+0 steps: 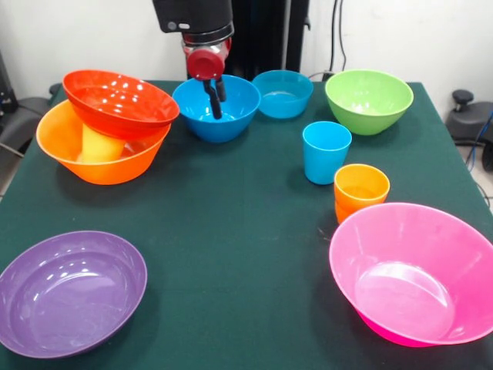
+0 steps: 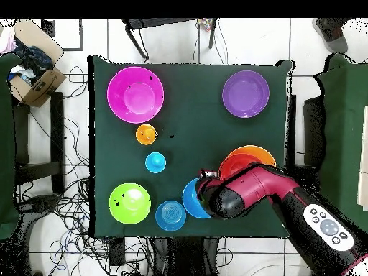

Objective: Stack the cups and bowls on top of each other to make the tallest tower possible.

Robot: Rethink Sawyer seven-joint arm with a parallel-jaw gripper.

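Glossy plastic is making the blue bowl (image 1: 216, 108) look light, stiff and slippery; it is sitting at the upper middle of the front view, beside the tower (image 1: 108, 127) at upper left. The gripper (image 1: 215, 99) is hanging above its near rim, fingers fully open and pinching nothing. Its thin rim is probably offering the safest hold.

A robotics lab is showing here: a red and black arm (image 2: 287, 198) is reaching over a table (image 1: 231, 231) draped in dark green cloth, cables (image 2: 72, 215) are trailing across the white tiled floor (image 2: 180, 39), and a cardboard box (image 2: 36, 79) of clutter is sitting beside the table.
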